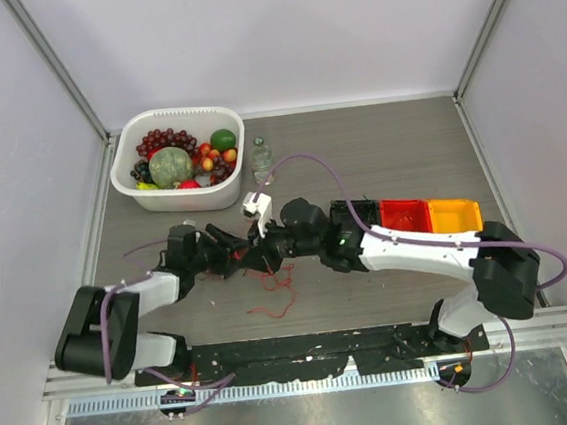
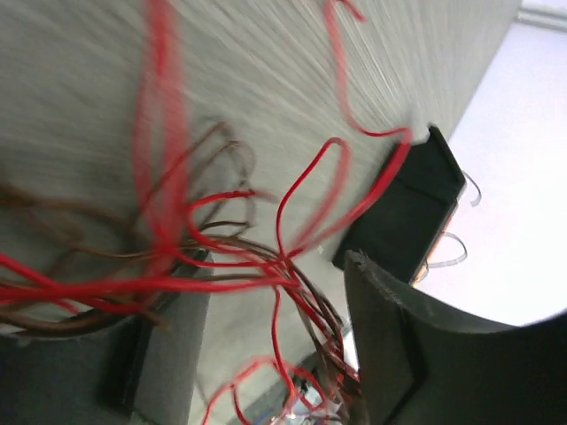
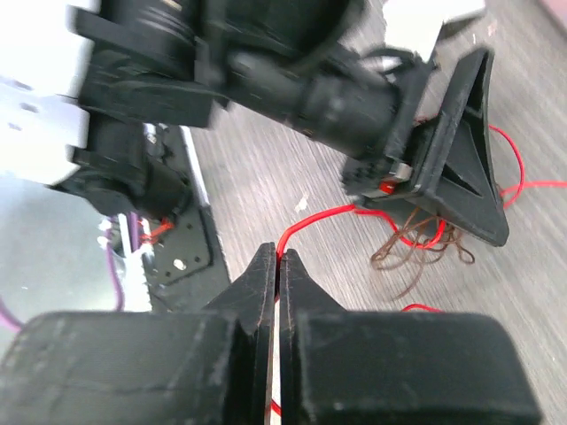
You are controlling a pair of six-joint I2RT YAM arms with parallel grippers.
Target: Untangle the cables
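Cables are lying on the table between both arms; I'm seeing right gripper pinching a red strand tight, left gripper standing wide with cables sitting between its fingers

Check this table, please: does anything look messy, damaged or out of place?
The cables lie in one knotted red and brown clump in the middle of the table, loose red loops trailing toward the near edge. The right gripper pinches one red strand. Nothing looks spilled or broken.
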